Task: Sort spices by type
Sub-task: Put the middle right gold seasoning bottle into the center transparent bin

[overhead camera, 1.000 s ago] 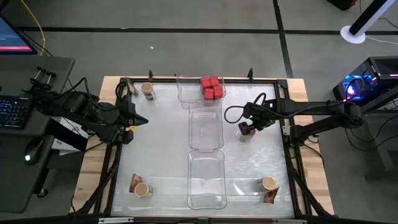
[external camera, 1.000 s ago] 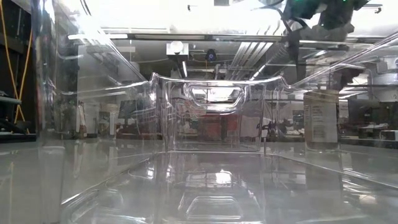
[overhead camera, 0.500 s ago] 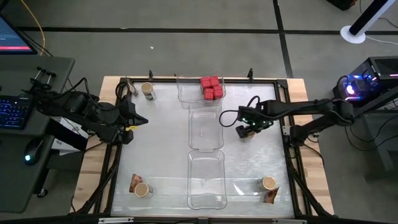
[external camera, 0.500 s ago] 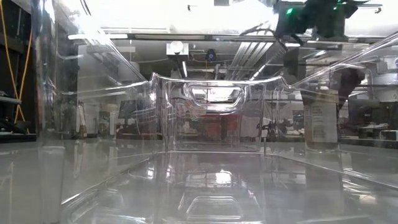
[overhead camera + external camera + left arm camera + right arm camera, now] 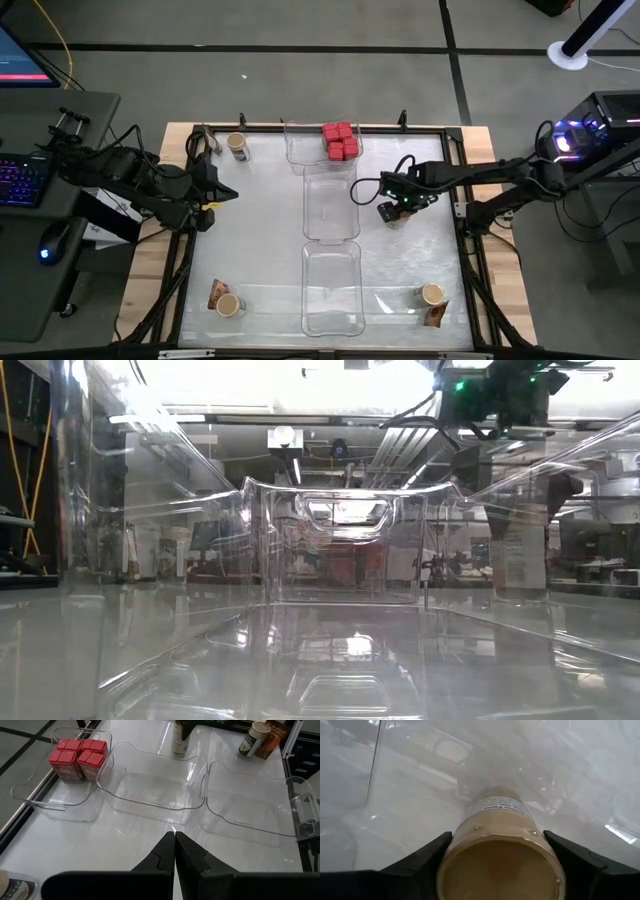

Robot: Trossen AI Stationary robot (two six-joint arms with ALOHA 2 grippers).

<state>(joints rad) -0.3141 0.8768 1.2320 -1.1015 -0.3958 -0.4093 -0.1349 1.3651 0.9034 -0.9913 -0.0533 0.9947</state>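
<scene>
My left pincer waits at the table's left edge, fingers pressed together and empty, a jar just beyond it. Across the middle tray, my right pincer has its fingers around a tan-topped jar, standing just beside that tray. The red boxes sit in the far tray, past my right pincer.

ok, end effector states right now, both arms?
Left end effector: closed, empty, at the table's left edge.
Right end effector: closed on a tan-topped jar, beside the middle tray.
</scene>
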